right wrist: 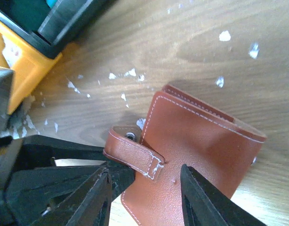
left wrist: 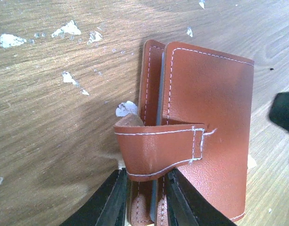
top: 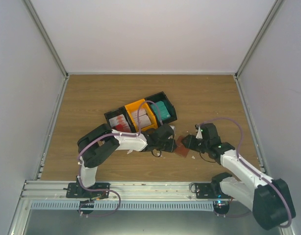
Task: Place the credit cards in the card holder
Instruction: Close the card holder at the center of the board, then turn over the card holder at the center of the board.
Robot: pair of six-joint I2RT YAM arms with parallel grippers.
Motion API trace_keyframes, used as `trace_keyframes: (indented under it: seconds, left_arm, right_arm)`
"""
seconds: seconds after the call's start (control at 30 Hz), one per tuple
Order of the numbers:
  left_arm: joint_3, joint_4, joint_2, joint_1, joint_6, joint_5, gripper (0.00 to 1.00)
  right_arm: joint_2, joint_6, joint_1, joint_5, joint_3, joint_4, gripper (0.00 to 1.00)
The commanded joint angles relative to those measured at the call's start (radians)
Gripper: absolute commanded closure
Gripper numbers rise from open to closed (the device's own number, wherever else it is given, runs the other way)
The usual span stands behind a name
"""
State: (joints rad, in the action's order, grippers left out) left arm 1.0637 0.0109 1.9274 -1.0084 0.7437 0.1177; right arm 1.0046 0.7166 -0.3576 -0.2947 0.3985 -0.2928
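The card holder (top: 182,150) is laid closed on the table (top: 91,98), between the two arms, just ahead of their bases.

In the left wrist view the left gripper (left wrist: 146,172) is seen narrowed onto the near edge of the card holder. Leather fills the gap, both fingers (left wrist: 114,202) are pressed against it, and the strap (left wrist: 154,150) is curled across them. This grasp is hidden in the top view, where the gripper is seen only at 9 o'clock of the card holder.

In the right wrist view the right gripper (right wrist: 144,169) is opening. Its jaws are spread either side of the near corner, and bare table is seen between one finger (right wrist: 97,197) and the leather. Nothing is held.

White scraps (left wrist: 64,30) are scattered around the card holder.

Only the top view shows the bins in full, at 11 o'clock of the card holder. The credit cards (top: 163,110) are stood in them:
- teal in the right black bin (top: 171,113);
- pale in the orange bin (top: 136,105);
- red and white in the left black bin (top: 111,117).
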Motion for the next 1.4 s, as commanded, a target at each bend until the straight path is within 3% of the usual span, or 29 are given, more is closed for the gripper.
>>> trace_keyframes:
  seconds: [0.0, 0.13, 0.23, 0.43, 0.8, 0.87, 0.93, 1.1, 1.23, 1.37]
  left_arm:
    - [-0.024, 0.119, 0.071, -0.004, -0.001, -0.043, 0.75]
    - [-0.026, 0.126, 0.074, -0.003, 0.004, -0.051, 0.75]
    - [-0.024, 0.125, 0.082, -0.003, 0.006, -0.048, 0.75]
    - [-0.029, 0.116, 0.096, -0.004, 0.012, -0.04, 0.75]
    - [-0.043, 0.089, 0.103, -0.002, 0.017, -0.017, 0.77]
    - [-0.049, 0.083, 0.1, -0.001, 0.017, -0.014, 0.77]
    - [-0.06, 0.067, 0.089, 0.002, 0.016, -0.012, 0.78]
    - [-0.073, 0.036, 0.012, 0.006, 0.016, 0.001, 0.77]
    - [-0.072, 0.047, -0.11, 0.006, 0.015, -0.08, 0.7]
    - [-0.063, 0.15, -0.253, 0.005, 0.001, -0.322, 0.64]
  right_arm:
    - [-0.093, 0.003, 0.02, 0.101, -0.003, -0.075, 0.57]
    - [-0.146, 0.087, 0.02, 0.243, -0.005, -0.198, 0.57]
    - [-0.138, 0.104, 0.02, 0.226, -0.026, -0.207, 0.57]
    - [-0.105, 0.124, 0.02, 0.033, -0.124, -0.028, 0.57]
    - [-0.041, 0.153, 0.021, -0.153, -0.243, 0.378, 0.57]
    - [-0.036, 0.139, 0.021, -0.148, -0.237, 0.403, 0.6]
    - [-0.053, 0.128, 0.021, -0.127, -0.231, 0.418, 0.69]
    - [-0.1, 0.06, 0.023, -0.049, -0.167, 0.313, 0.98]
    - [-0.086, -0.023, 0.021, 0.048, -0.042, 0.102, 0.99]
    - [-0.073, -0.095, 0.017, 0.19, 0.107, -0.115, 0.99]
